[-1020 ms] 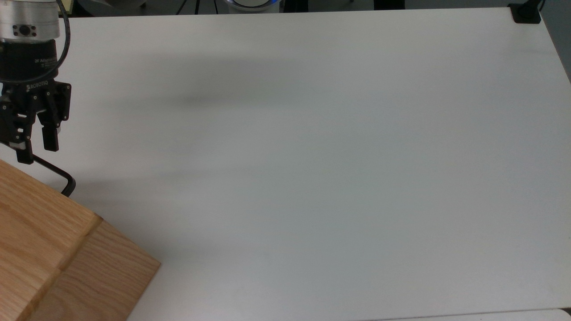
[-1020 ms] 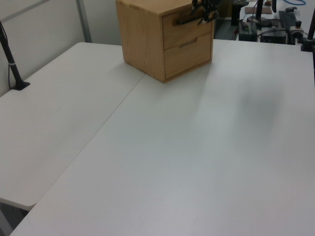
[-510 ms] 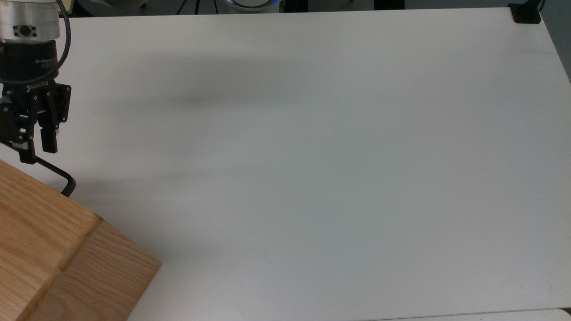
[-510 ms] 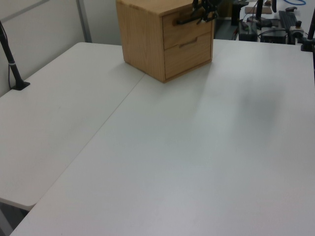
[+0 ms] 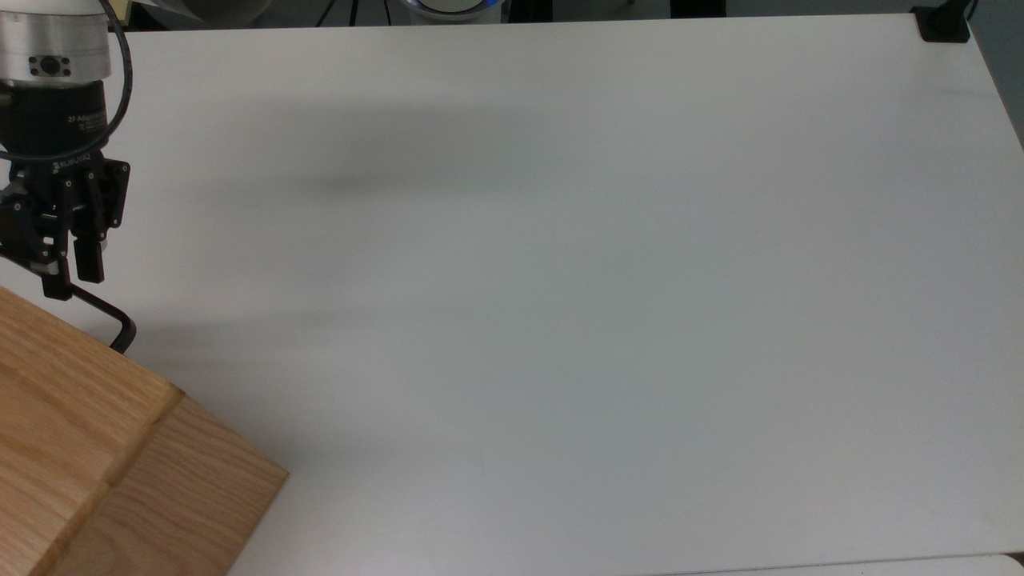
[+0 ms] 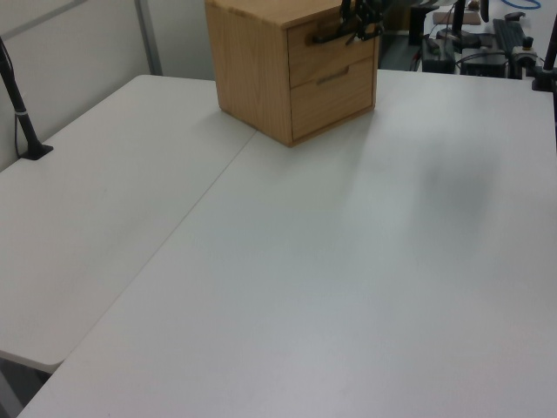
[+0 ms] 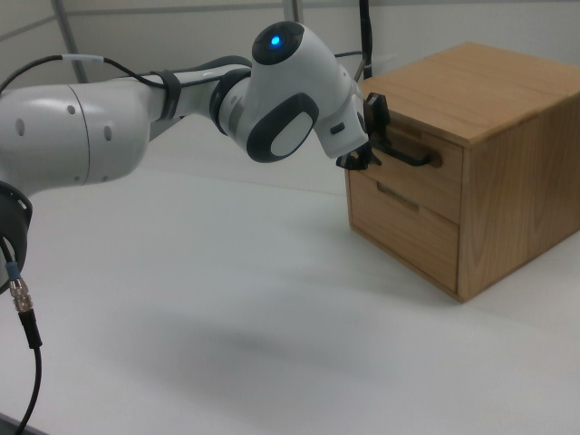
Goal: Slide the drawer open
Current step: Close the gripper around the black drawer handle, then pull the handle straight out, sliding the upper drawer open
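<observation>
drawer [image 7: 419, 177] – light oak; black bar handle [image 7: 408, 156] – top slot; closed

Since a second ago: black two-finger gripper [image 5: 74, 280] shifted slightly toward six o'clock in the top view, fingers [image 5: 90, 264] drawn closer together and now closing around the thin black metal bar handle [image 5: 108, 314] of the light oak upper drawer [image 6: 329, 39].
</observation>
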You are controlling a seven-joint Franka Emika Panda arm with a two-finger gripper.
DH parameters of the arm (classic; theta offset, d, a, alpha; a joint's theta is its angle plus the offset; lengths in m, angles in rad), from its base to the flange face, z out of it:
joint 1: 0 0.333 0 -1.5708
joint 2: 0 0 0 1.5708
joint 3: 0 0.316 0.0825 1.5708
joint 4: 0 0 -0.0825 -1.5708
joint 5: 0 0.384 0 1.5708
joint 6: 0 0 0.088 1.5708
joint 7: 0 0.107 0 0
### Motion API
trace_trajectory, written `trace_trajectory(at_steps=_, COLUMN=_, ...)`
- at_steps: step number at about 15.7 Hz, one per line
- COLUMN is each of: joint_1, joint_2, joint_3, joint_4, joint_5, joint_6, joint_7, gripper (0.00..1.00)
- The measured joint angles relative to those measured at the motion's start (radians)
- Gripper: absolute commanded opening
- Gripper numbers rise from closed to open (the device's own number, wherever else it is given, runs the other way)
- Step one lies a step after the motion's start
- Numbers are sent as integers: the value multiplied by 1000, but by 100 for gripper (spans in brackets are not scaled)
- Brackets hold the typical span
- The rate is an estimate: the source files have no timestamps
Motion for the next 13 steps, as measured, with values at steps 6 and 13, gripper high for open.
trace_trajectory(at_steps=6, joint_1=2, joint_2=12, joint_3=1, joint_4=17, joint_5=0, joint_6=6, joint_7=-14, gripper=5)
trace_trajectory(at_steps=13, joint_1=1, joint_2=12, joint_3=1, joint_4=20, joint_5=2, joint_6=7, joint_7=-29, gripper=0)
